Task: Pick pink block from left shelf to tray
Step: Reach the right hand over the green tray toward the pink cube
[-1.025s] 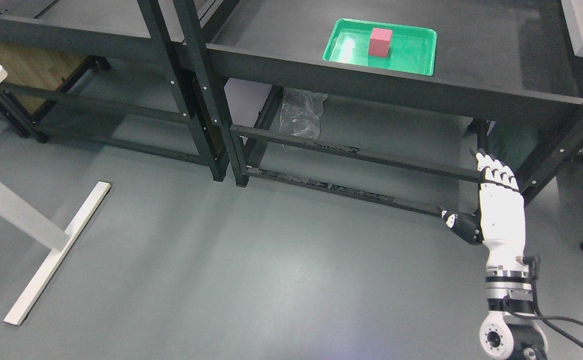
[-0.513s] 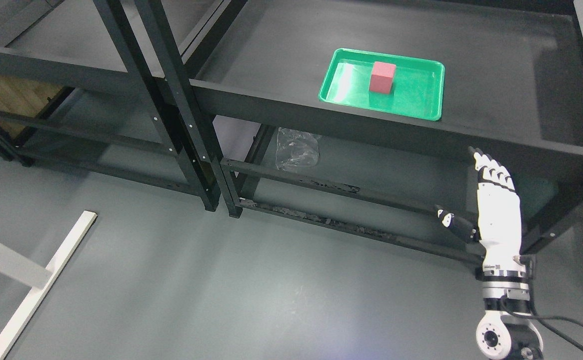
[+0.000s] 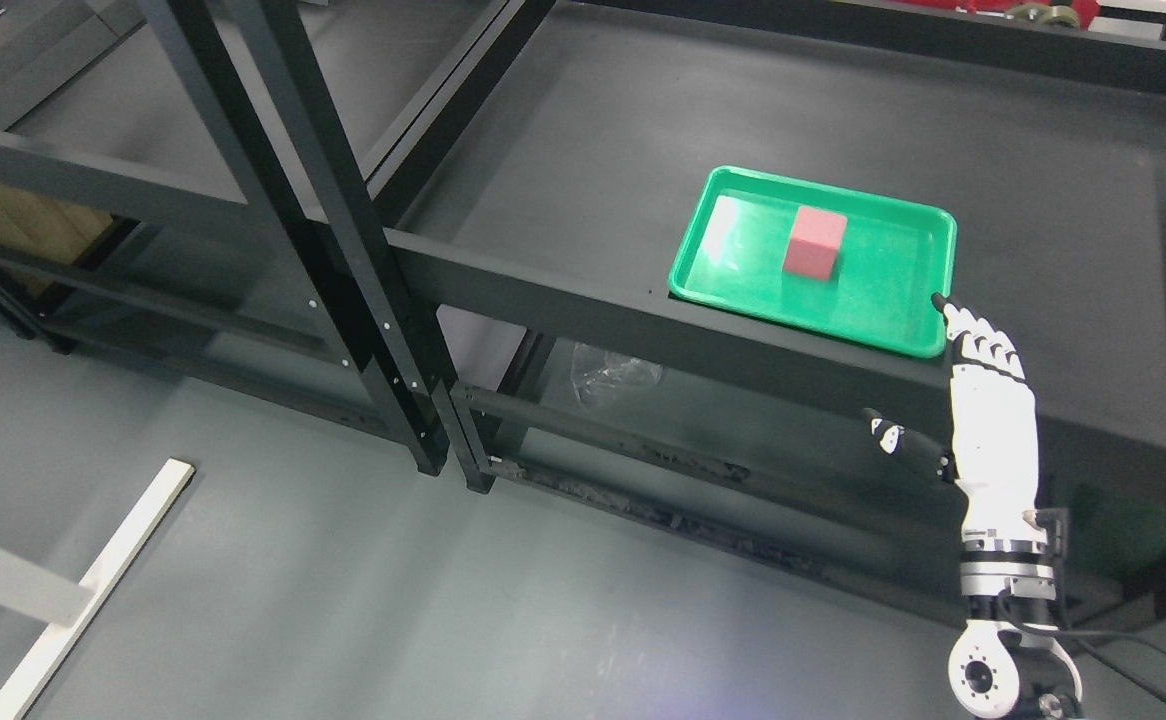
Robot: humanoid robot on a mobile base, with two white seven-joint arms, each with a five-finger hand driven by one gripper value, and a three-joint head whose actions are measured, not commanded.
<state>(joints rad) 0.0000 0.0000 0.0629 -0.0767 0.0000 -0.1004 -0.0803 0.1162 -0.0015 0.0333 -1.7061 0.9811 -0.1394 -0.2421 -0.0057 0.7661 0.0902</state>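
Head view pictures show that the whole scene has slid downward and rightward over the last second, so the camera (not the things) is judged to have moved. The white robotic right hand (image 3: pixel 988 420) is held upright with fingers straight and apart, nothing gripped. Up and to its left, the pink cube block (image 3: pixel 814 243) is seen resting inside the green plastic tray (image 3: pixel 893 335) on the dark shelf (image 3: pixel 583 150). The pick is therefore judged still to come.
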